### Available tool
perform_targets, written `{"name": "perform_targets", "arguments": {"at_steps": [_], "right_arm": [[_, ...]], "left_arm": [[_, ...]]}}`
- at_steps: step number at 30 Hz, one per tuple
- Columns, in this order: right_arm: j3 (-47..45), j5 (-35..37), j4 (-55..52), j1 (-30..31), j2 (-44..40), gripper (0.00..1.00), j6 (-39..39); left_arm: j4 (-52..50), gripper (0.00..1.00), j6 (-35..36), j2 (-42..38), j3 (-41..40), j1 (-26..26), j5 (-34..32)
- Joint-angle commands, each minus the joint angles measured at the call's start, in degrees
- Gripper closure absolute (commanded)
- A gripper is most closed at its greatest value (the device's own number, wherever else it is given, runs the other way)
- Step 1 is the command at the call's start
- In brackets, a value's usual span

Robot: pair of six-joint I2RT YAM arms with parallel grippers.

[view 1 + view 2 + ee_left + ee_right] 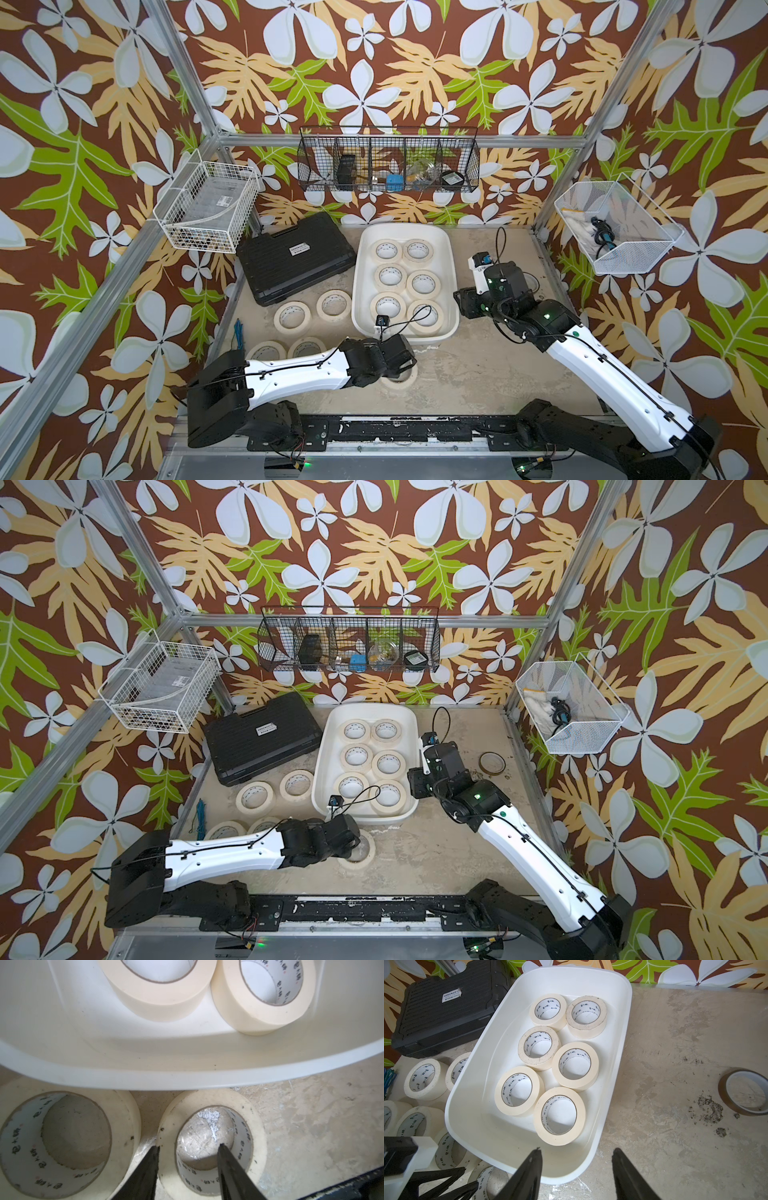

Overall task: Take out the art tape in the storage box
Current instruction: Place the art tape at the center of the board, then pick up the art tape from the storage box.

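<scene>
While six cream-beige masking tape rolls (560, 1139) lie in the white plastic storage box (616, 1043), the left end effector (188, 1145) straddles, unclamped, a worktop roll's (256, 1122) wall; the right end effector (577, 1149) gapes empty.

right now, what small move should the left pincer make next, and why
Probably lift the left pincer straight up: jaws apart, its fingers straddle the wall of a tape roll resting on the table outside the storage box, and six rolls wait inside.
</scene>
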Motion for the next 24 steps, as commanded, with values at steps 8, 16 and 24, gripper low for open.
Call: {"name": "perform_targets", "arguments": {"at_steps": [8,16,24], "right_arm": [[-0.3,-1.9,2.1,-0.1,0.4,0.42,0.8],[-1.4,-4.5,3.3,-0.1,0.9,0.43,2.4],[-3.2,-6.5,4.5,-0.1,0.8,0.43,4.2]], "left_arm": [[-9.8,0.51,7.5,-2.6,8.8,2.1,-0.5],[-5.7,0.5,17.0,1.9,14.0,14.6,3.2],[0.4,0.51,21.9,13.7,18.2,25.0,7.1]]}}
